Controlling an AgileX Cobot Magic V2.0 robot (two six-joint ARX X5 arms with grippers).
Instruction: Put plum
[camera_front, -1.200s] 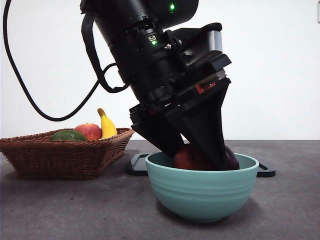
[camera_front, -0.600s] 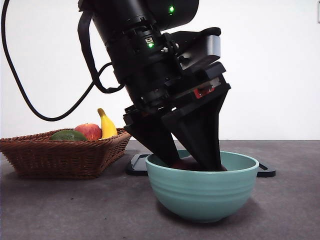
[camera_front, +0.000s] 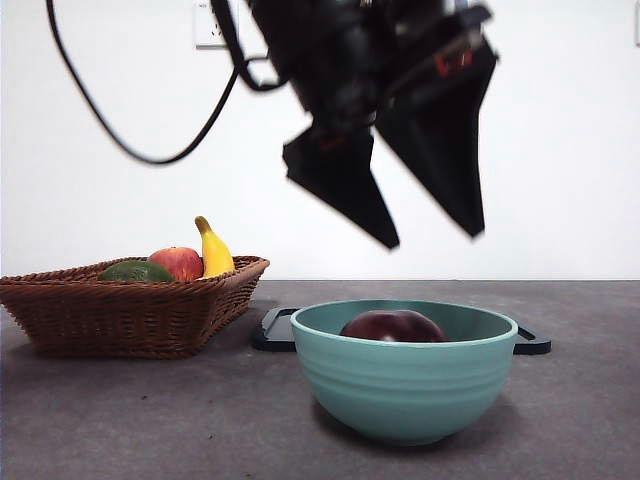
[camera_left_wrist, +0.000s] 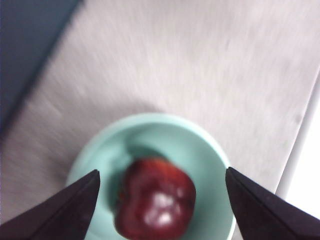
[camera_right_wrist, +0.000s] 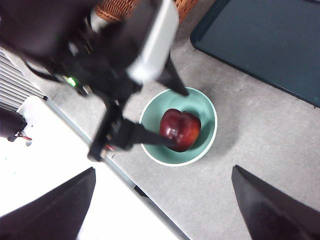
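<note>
Glossy plum (camera_front: 393, 325); smooth glazed bowl (camera_front: 404, 380); rough woven wicker basket (camera_front: 125, 312).

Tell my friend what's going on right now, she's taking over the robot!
Left claw: open, holding nothing, up in the air above the teal bowl.
Right claw: open, holding nothing, high up and off to the side of the bowl.
The plum lies inside the teal bowl, with nothing touching it.
Wicker basket beside the bowl holds a red apple, a banana and a green fruit.
Done: plum is in the bowl.
Left: probably just park the left arm.
</note>
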